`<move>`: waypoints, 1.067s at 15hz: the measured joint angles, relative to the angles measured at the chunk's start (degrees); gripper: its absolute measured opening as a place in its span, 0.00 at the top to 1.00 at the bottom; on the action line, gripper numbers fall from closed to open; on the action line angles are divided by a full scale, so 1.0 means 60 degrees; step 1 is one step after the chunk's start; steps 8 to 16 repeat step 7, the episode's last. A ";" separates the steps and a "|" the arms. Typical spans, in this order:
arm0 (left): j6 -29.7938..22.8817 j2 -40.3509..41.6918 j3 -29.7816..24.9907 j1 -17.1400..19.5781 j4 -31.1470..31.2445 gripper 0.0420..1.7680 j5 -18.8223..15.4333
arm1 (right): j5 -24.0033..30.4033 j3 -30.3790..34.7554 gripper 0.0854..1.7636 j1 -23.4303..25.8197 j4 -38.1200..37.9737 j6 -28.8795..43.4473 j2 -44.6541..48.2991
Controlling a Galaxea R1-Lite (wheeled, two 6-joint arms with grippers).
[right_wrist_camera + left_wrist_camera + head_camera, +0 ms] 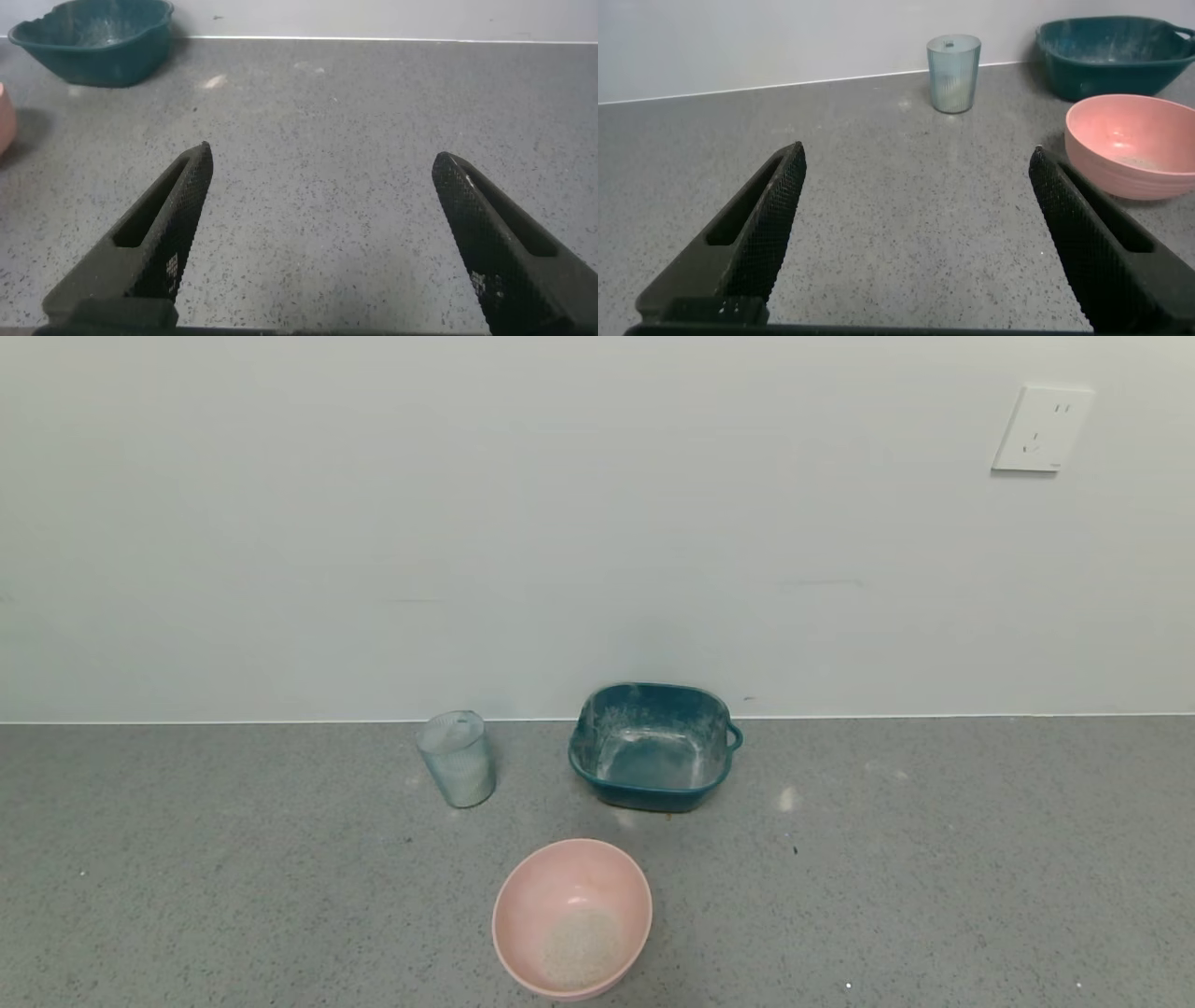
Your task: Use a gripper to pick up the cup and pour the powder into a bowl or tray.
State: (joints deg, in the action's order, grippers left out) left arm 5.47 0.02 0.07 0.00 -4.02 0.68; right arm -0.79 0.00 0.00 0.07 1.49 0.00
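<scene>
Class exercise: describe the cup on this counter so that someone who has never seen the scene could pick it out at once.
Start at the grey speckled counter where it meets the white wall. There, left of the squarish teal tray and behind the pink bowl, stands the cup. It alone is clear, ribbed, tall and narrow.

Grey speckled countertop (934,896) across the foreground, scattered with pale dusty smudges; plain whitish wall (467,523) behind, meeting the counter along a thin pale seam; white wall socket (1041,428) high on the right; soft, even light
</scene>
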 joint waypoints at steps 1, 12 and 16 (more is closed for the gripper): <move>-0.0051 0.0004 -0.0012 0.0000 0.0065 0.03 -0.0028 | 0.0000 0.0000 0.03 0.0000 0.0000 0.0000 0.0000; -0.0156 0.0004 0.0000 0.0000 0.0729 0.03 -0.0205 | 0.0000 0.0000 0.03 0.0000 0.0000 -0.0002 0.0000; -0.0156 0.0004 0.0000 0.0000 0.0729 0.03 -0.0205 | 0.0000 0.0000 0.03 0.0000 0.0000 -0.0002 0.0000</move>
